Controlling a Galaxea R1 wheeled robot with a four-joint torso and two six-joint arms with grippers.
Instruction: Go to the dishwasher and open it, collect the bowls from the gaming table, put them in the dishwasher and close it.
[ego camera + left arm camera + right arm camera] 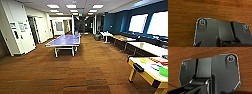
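Brown striped carpet (183, 18), robot's dark plate (218, 32) above it, round corner fittings

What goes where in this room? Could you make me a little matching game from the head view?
Things:
1. ping-pong table
2. green bowl
3. windows
4. carpet

Descriptions:
A. bright, on the blue wall at right
B. brown, striped, covering the floor
C. blue top, mid-room
D. on the gaming table, at the far right edge

Pairs: 1-C, 2-D, 3-A, 4-B
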